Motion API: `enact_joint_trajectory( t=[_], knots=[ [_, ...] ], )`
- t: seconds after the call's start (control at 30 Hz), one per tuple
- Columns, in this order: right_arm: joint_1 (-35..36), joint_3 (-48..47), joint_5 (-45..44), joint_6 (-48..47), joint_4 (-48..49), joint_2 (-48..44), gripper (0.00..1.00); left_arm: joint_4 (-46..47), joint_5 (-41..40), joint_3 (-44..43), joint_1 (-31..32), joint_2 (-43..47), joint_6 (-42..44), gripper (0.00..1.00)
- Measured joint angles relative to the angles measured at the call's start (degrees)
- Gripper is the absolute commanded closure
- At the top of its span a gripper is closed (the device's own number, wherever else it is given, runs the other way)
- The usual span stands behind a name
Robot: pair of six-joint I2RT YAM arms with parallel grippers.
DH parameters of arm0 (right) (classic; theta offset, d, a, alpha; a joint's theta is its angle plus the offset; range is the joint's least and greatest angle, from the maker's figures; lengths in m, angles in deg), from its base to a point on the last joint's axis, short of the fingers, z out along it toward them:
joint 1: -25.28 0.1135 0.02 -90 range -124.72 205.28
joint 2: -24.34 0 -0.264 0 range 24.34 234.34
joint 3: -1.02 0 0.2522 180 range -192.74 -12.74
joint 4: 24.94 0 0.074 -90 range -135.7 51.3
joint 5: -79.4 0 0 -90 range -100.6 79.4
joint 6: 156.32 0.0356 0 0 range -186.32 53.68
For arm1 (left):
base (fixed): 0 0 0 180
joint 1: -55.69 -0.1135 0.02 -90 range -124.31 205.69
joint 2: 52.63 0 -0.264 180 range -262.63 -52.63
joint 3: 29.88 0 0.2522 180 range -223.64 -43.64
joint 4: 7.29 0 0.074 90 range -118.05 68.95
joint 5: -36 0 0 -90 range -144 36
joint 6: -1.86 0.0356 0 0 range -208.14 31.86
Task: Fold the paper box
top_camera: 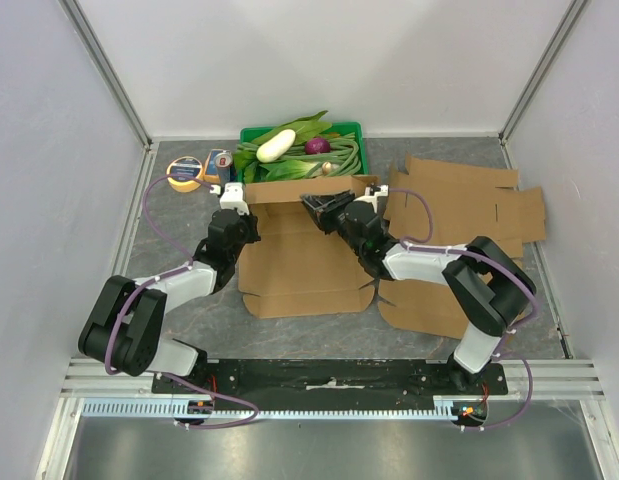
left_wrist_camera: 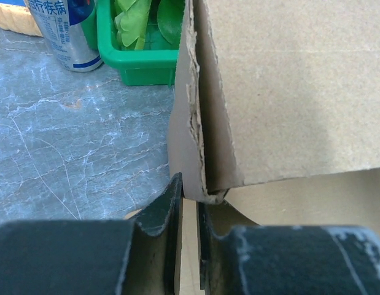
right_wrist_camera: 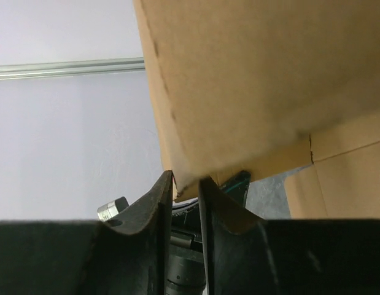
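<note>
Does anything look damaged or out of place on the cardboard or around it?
Yes. In the left wrist view, the upright edge of the paper box is ragged and frayed along its fold, as if the cardboard is partly torn there. Nothing looks spilled: the vegetables lie inside the green crate.

The left arm [top_camera: 149, 300] and the right arm [top_camera: 469, 275] are built alike, with bulky matte black joint housings alternating with smooth white link shells. A thin purple cable [top_camera: 147, 215] runs along the left arm in a loose loop, and a matching purple cable [top_camera: 429, 225] runs along the right. Both arms share a long black base plate [top_camera: 289, 370]. The left pincer [left_wrist_camera: 190, 196] has two black fingers with curved, pointed tips and grainy black blocks behind them. The right pincer [right_wrist_camera: 186, 181] shows the same black curved fingers.
</note>
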Motion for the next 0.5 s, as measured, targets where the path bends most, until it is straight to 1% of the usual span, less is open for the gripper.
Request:
enact_joint_trajectory(
  t=[0.3,0.37,0.4,0.47,0.5],
  knots=[
    [-0.9,-2.5,0.3,-3.2,1.9,2.6,0.53,0.0,-0.7,0.0,0.0,0.0,0.0,0.98],
    [-1.4,-2.6,0.5,-3.7,2.8,3.0,0.53,0.0,-0.7,0.0,0.0,0.0,0.0,0.98],
    [-1.6,-2.8,0.7,-3.9,3.1,3.2,0.56,0.0,-0.7,0.0,0.0,0.0,0.0,0.98],
    [-2.0,-3.4,1.0,-4.1,3.3,3.6,0.60,0.0,-0.7,0.0,0.0,0.0,0.0,0.98],
    [-2.2,-3.7,1.1,-4.2,3.6,3.8,0.64,0.0,-0.7,0.0,0.0,0.0,0.0,0.98]
  ],
)
